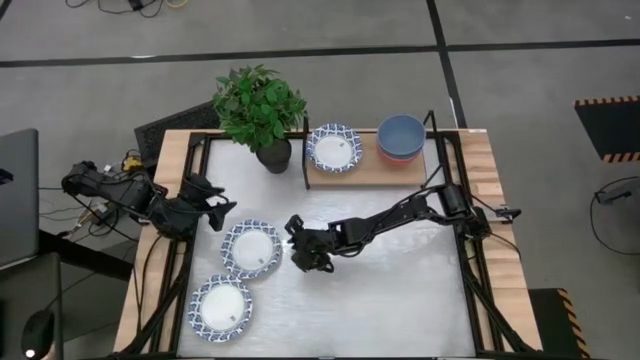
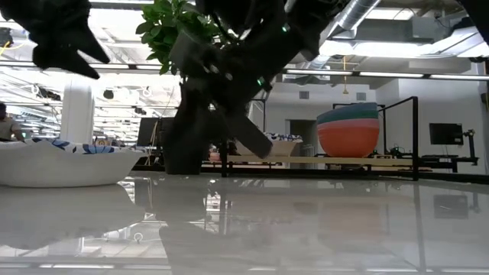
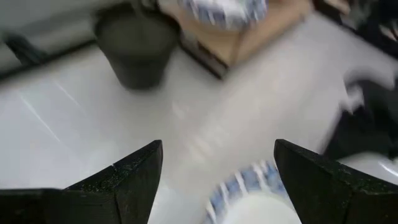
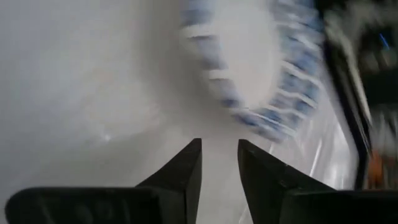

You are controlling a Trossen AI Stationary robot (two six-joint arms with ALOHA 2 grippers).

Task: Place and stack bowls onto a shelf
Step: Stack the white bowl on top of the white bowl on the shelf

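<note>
Two white bowls with blue patterned rims rest on their bases on the metal tabletop: one (image 1: 251, 248) at the middle left and one (image 1: 221, 308) nearer the front. On the wooden shelf (image 1: 365, 167) at the far side sit a third white-and-blue bowl (image 1: 333, 148) and a stack (image 1: 401, 138) with a slate blue bowl on top of pink. My right gripper (image 1: 297, 245) hovers just right of the middle-left bowl (image 4: 249, 68). Its fingers stand a narrow gap apart and hold nothing. My left gripper (image 1: 215, 210) is wide open and empty, above the table just beyond that bowl (image 3: 255, 199).
A leafy plant in a dark pot (image 1: 272, 152) stands at the shelf's left end. Black frame rails (image 1: 470, 270) run along the table's left and right sides. Bare tabletop (image 1: 390, 300) lies to the right of the bowls.
</note>
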